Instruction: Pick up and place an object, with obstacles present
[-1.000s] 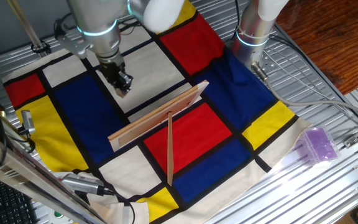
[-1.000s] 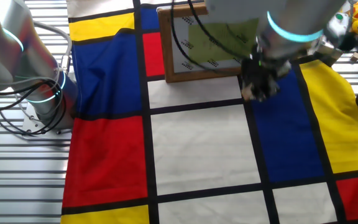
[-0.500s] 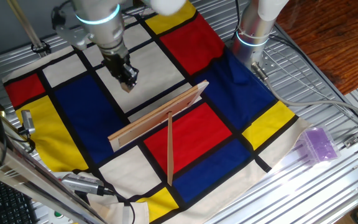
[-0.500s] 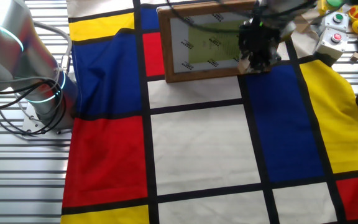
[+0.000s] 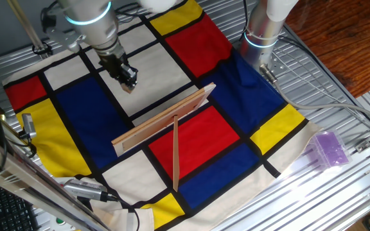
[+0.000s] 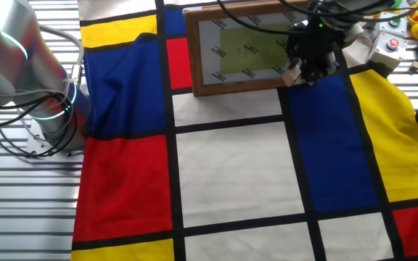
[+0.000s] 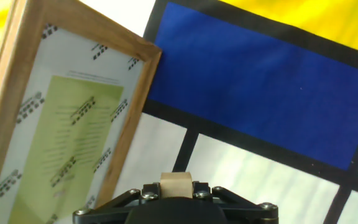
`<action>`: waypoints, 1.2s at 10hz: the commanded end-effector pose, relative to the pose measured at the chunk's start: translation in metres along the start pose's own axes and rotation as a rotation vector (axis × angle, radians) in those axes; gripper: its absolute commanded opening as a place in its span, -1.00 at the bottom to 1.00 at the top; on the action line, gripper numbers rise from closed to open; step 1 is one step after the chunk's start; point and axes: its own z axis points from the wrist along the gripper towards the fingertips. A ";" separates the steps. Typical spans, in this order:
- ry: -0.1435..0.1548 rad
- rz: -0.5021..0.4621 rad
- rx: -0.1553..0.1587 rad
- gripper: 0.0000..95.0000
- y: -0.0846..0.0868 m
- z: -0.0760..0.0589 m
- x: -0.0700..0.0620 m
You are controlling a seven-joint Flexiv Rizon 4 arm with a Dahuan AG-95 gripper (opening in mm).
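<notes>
My gripper (image 5: 126, 81) is shut on the tiny light-tan wooden block (image 7: 176, 184), held above the cloth over a white square behind the plank. The block sits between the fingers at the bottom of the hand view and shows as a tan speck in the other fixed view (image 6: 291, 75), under the gripper (image 6: 308, 67). The long plank (image 5: 166, 119) stands on edge across the cloth. Its far face carries a framed printed sheet (image 6: 245, 49), also seen in the hand view (image 7: 67, 124). The thin slat (image 5: 175, 151) runs from the plank toward the front, forming a T.
A purple translucent box (image 5: 328, 149) lies on the metal table at the right, off the cloth. A second arm's base (image 5: 262, 32) stands at the back right, also seen in the other fixed view (image 6: 46, 94). A button box (image 6: 387, 43) sits near the gripper.
The gripper has risen and stayed behind the plank with the block still held. The plank and the slat have not moved.
</notes>
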 end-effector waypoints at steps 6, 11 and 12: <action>-0.026 -0.104 -0.037 -1.00 0.001 -0.001 0.003; 0.002 -0.029 -0.098 -1.00 0.065 -0.047 0.013; 0.020 0.017 -0.103 -1.00 0.088 -0.058 0.017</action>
